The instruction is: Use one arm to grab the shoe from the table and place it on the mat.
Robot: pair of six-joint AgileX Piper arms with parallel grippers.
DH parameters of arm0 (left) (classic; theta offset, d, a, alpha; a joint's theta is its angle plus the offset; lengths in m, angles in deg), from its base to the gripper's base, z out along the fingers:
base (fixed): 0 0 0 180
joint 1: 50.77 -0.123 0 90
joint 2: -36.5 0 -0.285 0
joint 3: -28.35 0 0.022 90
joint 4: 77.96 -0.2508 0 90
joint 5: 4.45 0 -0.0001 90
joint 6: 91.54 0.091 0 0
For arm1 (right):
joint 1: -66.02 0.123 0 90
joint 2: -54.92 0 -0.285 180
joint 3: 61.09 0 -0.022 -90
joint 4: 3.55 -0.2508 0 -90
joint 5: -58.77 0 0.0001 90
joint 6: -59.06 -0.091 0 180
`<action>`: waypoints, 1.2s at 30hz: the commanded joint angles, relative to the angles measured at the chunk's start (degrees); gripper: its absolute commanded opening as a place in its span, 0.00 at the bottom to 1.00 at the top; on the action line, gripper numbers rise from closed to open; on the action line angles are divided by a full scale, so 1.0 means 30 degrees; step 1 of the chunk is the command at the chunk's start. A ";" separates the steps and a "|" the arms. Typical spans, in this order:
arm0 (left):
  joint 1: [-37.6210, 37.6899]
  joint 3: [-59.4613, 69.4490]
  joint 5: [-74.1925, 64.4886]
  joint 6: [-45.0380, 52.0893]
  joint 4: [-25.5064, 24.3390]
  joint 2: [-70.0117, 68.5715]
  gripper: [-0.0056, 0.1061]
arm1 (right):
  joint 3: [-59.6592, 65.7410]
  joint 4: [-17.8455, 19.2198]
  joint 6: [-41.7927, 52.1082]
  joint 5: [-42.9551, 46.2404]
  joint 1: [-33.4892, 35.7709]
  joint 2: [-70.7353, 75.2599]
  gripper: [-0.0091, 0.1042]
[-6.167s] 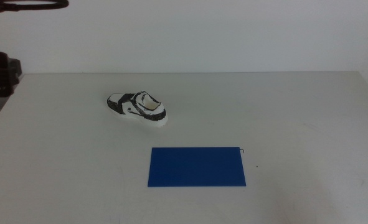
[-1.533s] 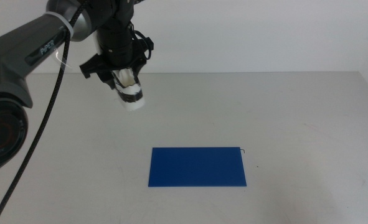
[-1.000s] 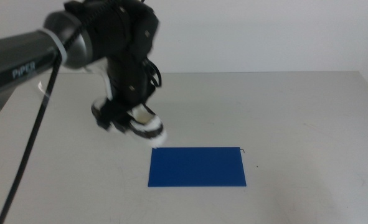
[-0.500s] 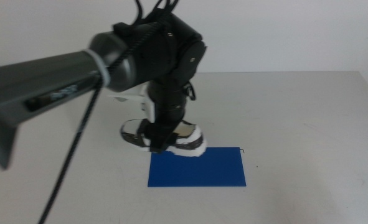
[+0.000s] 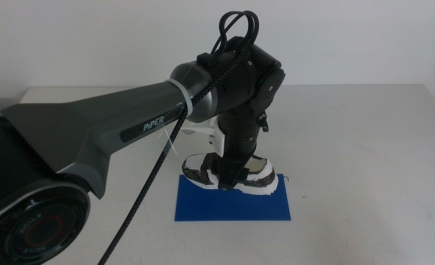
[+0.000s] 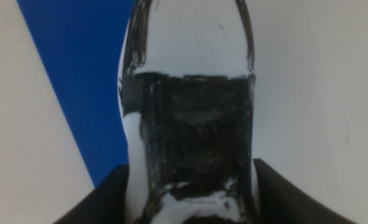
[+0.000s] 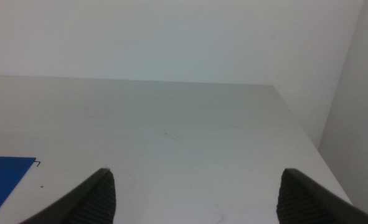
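Shoe [image 5: 232, 173] sits low over the back edge of the blue mat [image 5: 232, 206], because it has to end up lying on it. I cannot tell if it touches the mat yet. The left gripper [image 5: 228, 177] squeezes the shoe from both sides so it does not drop. The left arm [image 5: 129, 129] reaches in long and bends down at the wrist. The right gripper [image 7: 193, 199] waits off by the table [image 7: 171, 124], its 2 jaws spread wide.
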 commanded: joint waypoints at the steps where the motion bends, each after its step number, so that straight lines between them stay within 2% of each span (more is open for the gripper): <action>1: 0.0091 -0.0617 -0.1817 -0.0433 -0.0430 -0.1140 0.04 | -0.0182 0.0162 0.0243 0.1507 -0.0087 0.0400 0.67; 6: 0.0346 -0.0608 -0.1817 -0.0433 -0.0057 -0.0809 0.04 | -0.0182 0.0162 0.0243 0.1507 -0.0087 0.0400 0.67; 10: 0.0723 -0.0608 -0.1817 -0.0433 -0.1657 -0.0809 0.04 | -0.0182 0.0162 0.0243 0.1507 -0.0087 0.0400 0.67; 20: 0.0723 -0.0608 -0.1817 -0.0433 -0.0804 -0.0317 0.04 | -0.0182 0.0162 0.0243 0.1507 -0.0087 0.0400 0.67; 36: 0.0699 -0.0608 -0.1834 -0.0433 -0.0627 0.0494 0.04 | -0.0182 0.0162 0.0243 0.1507 -0.0087 0.0400 0.67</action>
